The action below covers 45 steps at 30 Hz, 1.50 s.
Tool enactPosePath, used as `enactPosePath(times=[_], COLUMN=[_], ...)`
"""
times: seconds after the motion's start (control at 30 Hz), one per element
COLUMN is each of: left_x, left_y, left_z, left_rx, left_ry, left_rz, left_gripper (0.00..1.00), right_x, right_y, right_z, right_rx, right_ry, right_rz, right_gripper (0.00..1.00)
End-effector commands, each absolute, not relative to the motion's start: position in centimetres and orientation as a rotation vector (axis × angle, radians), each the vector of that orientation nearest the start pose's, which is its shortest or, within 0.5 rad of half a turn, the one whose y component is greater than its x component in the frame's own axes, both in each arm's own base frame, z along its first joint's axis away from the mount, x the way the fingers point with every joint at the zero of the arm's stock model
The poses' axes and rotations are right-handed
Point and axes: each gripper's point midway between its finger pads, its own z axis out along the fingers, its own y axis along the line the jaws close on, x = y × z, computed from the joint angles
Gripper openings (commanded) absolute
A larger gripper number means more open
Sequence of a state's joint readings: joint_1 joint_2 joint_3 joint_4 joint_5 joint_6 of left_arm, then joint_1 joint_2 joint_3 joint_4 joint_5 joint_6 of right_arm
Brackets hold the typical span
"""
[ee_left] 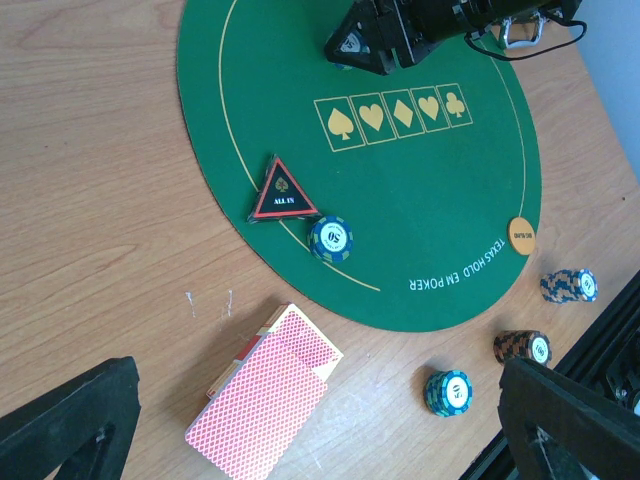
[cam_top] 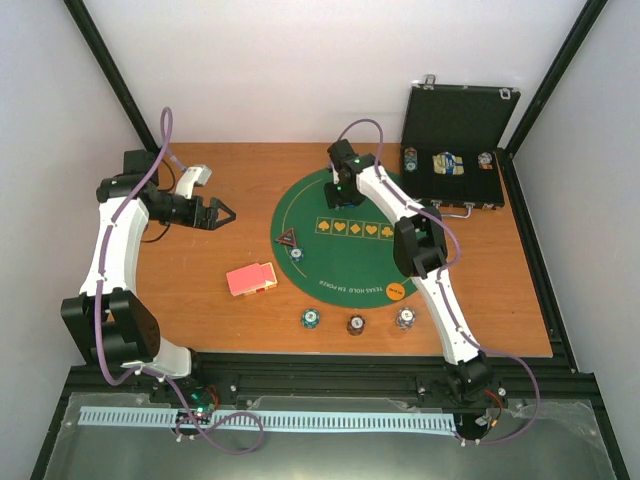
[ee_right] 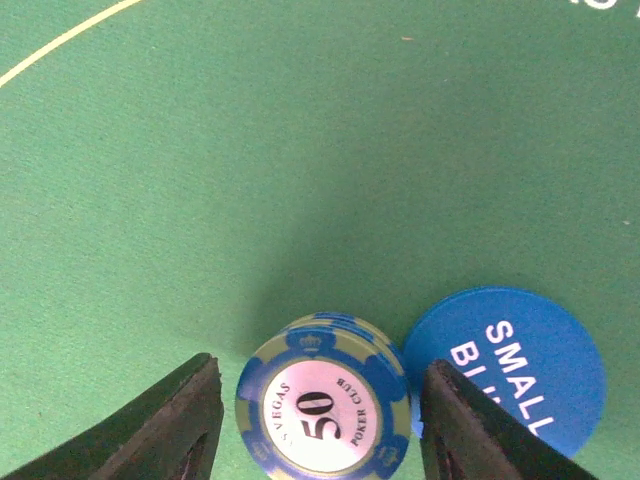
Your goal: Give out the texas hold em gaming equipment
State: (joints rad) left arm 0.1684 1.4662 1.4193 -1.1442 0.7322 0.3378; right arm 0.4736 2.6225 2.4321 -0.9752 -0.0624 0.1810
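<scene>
On the round green poker mat (cam_top: pixel 350 255), my right gripper (ee_right: pixel 320 420) stands open around a short stack of blue "50" chips (ee_right: pixel 325 400), with a gap on each side. A blue "small blind" disc (ee_right: pixel 510 370) lies just right of that stack. The dark red-edged triangle (ee_left: pixel 283 190) and another blue chip stack (ee_left: pixel 331 238) sit at the mat's left edge, and the orange disc (ee_left: pixel 521 236) at its near right edge. Red-backed cards (ee_left: pixel 265 395) lie stacked on the wood below my open, empty left gripper (ee_left: pixel 320 430), which hangs above the table.
Three small chip stacks (cam_top: pixel 311 320), (cam_top: pixel 355 324), (cam_top: pixel 405 318) stand on the wood in front of the mat. The black case (cam_top: pixel 455 150) lies open at the back right with chips and cards inside. The right arm (cam_top: pixel 420 245) reaches across the mat.
</scene>
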Motion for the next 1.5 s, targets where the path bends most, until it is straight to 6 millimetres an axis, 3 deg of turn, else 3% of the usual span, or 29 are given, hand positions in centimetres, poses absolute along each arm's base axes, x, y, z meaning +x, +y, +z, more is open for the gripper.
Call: enactPosePath(times=[0.0,0.13,0.37,0.57,0.67,0.9,1.03,1.17,1.47], left_x=[33.4,33.3,33.2,33.2,33.2,33.1,33.1,33.1,33.5], left_y=[-5.9,-5.9,-6.0,-5.9,-5.9,-5.9,-5.9,-6.0,-6.0], left_z=[25.2,25.0,25.0,25.2,25.3,25.7,25.9,26.2,26.7], left_rx=[0.403,0.403,0.404,0.412,0.412,0.416,0.415,0.419,0.424], left_ry=[2.421,2.423,2.420,2.417,2.420,2.410,2.405,2.403,2.393], left_rz=[-0.780,-0.786,-0.795,-0.778,-0.773,-0.769,-0.769,-0.772,-0.773], left_gripper=[1.00,1.00,1.00,1.00,1.00,1.00,1.00,1.00,1.00], right_x=[51.6,51.9,52.8,51.8,51.3,49.6,48.9,49.0,51.0], right_y=[28.3,28.3,27.7,27.1,26.2,23.9,23.4,23.2,22.8], right_z=[1.3,2.6,7.5,10.5,11.6,8.2,5.7,3.8,1.6], right_rx=[-0.430,-0.425,-0.395,-0.363,-0.332,-0.304,-0.303,-0.297,-0.293], right_ry=[2.790,2.765,2.687,2.665,2.646,2.724,2.769,2.800,2.822], right_rz=[0.241,0.235,0.279,0.393,0.407,0.352,0.326,0.301,0.247], right_gripper=[0.57,0.58,0.61,0.63,0.59,0.32,0.23,0.22,0.22])
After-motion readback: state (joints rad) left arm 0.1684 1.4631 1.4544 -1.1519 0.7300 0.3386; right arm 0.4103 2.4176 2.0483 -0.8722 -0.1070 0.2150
